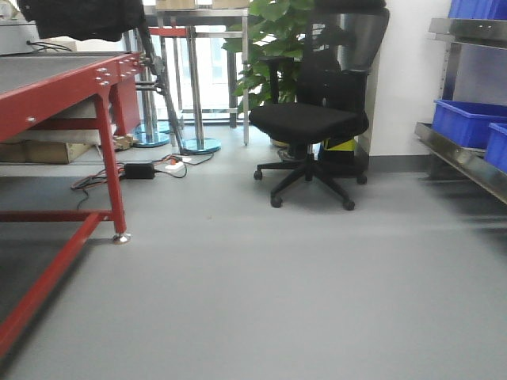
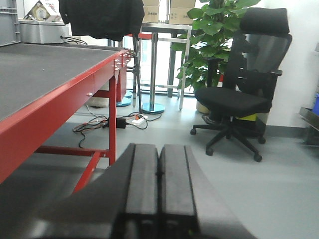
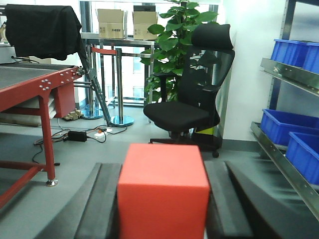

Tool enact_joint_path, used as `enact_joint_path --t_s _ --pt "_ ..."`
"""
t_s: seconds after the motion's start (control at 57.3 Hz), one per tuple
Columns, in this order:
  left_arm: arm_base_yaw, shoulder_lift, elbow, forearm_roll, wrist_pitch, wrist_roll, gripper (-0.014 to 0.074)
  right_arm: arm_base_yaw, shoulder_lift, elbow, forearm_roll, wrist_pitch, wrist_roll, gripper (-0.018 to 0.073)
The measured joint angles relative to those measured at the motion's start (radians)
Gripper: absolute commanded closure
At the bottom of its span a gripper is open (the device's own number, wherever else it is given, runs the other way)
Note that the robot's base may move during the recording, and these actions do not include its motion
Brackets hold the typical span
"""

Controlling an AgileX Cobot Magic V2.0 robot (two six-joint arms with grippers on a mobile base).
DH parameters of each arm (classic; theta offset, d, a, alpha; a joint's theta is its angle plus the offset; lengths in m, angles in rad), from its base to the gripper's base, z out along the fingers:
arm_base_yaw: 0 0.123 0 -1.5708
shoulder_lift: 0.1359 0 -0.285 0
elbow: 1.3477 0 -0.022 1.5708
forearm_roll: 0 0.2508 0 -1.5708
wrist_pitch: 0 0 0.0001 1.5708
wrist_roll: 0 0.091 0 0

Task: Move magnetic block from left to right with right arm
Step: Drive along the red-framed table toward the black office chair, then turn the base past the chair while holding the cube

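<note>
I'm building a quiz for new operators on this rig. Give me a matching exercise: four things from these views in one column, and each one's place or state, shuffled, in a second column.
Things:
1. magnetic block
2. left gripper
3. office chair
4. blue bins

Places or states:
A. on the metal shelves
B. shut, nothing between its fingers
C. clamped in the right gripper
D. on the floor by the plant

Pairs: 1-C, 2-B, 3-D, 4-A.
</note>
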Motion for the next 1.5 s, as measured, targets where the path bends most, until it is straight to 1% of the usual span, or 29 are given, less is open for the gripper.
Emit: enact_joint_path --t_s 1.5 --pt "0.0 0.0 0.0 0.0 0.0 0.0 0.0722 0.0 0.0 0.0 0.0 0.0 0.0 0.0337"
